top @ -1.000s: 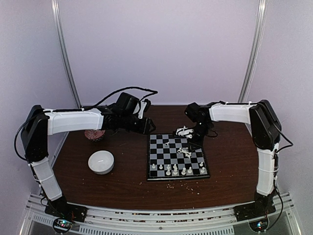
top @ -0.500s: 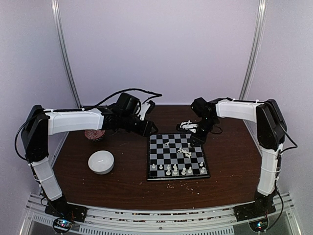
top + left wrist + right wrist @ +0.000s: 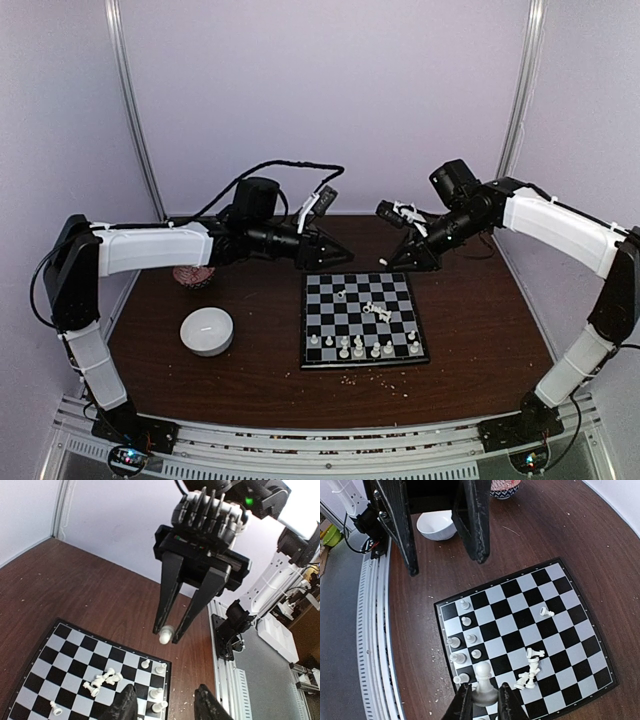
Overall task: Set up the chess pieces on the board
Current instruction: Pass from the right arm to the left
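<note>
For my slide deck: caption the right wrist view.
Right gripper holds a white piece above the board.

We cannot tell the kinds of the fallen chess pieces [image 3: 377, 311] from above: too small. The right wrist view's top edge cuts off the patterned bowl [image 3: 504, 487]; overhead, the left arm [image 3: 150, 247] half hides it.

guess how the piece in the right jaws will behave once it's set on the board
Probably light: the piece looks like small white plastic. Likely tippy: several pieces lie toppled on the board. Its rounded head may let it roll if dropped.
</note>
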Robot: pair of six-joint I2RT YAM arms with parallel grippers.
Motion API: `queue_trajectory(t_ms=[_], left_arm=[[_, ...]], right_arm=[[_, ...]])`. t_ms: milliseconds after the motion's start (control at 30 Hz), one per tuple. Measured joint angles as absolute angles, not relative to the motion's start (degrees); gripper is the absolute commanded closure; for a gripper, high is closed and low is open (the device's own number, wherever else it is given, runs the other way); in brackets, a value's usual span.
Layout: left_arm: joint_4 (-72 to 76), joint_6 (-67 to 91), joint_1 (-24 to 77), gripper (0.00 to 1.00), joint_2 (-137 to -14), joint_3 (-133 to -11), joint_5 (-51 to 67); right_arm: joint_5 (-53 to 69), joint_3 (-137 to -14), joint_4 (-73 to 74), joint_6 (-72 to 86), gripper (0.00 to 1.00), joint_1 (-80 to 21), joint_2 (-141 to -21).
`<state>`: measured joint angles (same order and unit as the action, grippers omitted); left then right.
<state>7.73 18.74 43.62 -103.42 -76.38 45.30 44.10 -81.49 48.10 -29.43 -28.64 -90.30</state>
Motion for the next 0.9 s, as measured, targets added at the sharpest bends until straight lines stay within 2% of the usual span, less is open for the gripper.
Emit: queue_trajectory(t_ms=[433,900], left_arm=[[9.17,21.67,46.04,0.62,-112.14,-83.77,52.53],[8.45,22.46,47.68,0.71,-114.54,-87.02,55.24]], right_arm=[[48.86,-80.18,47.13,-27.22,0.81,-29.23,-90.02],[49.01,-80.18,47.18,-27.20,0.81,-29.93,-90.02]])
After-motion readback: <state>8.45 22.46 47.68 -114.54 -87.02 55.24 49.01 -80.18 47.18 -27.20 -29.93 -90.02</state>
